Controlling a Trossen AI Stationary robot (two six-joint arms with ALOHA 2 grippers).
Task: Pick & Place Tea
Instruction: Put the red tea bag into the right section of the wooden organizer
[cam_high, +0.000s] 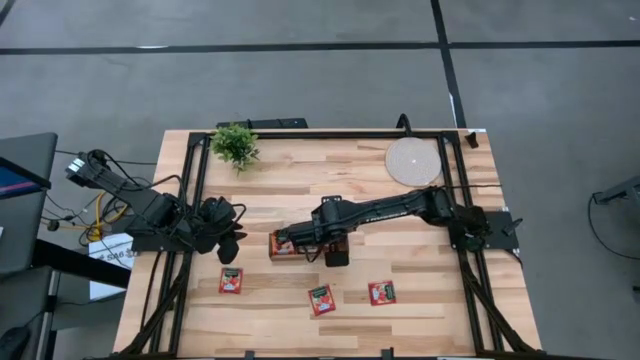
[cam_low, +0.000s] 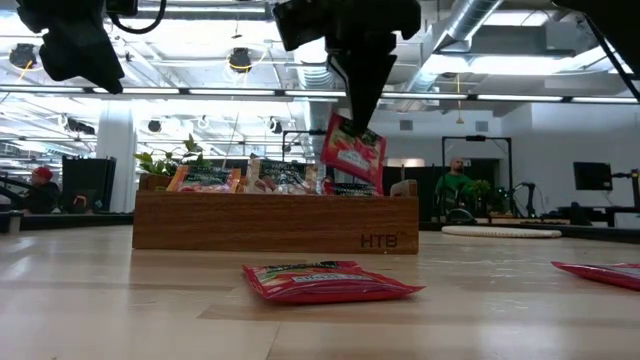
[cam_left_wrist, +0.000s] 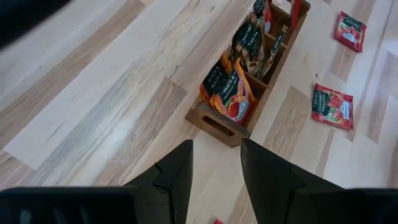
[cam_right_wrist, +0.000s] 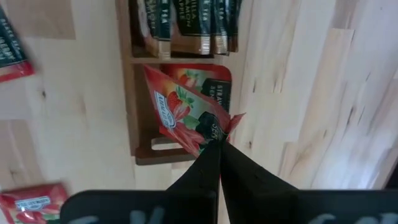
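The right tool (cam_right_wrist: 219, 144) is clamped on one corner of a red square tea sachet (cam_right_wrist: 189, 112) with green and white print, its fingers pressed together on the foil. The sachet hangs tilted just above the end compartment of the long brown wooden tray (cam_low: 275, 222), which stands near the middle of the pale wooden desk (cam_high: 300, 170) and already carries more sachets standing upright in its compartments. Three more red sachets lie flat on the desk between the tray and the near edge: one (cam_high: 231, 280) toward the left side, one (cam_high: 321, 299) in the middle, one (cam_high: 381, 292) toward the right.

The left tool (cam_left_wrist: 214, 180) hovers by the desk's left edge, well apart from the tray, its fingers standing apart with nothing between them.

A small green potted plant (cam_high: 235, 145) sits near the far left corner and a round pale disc (cam_high: 412, 160) near the far right corner.
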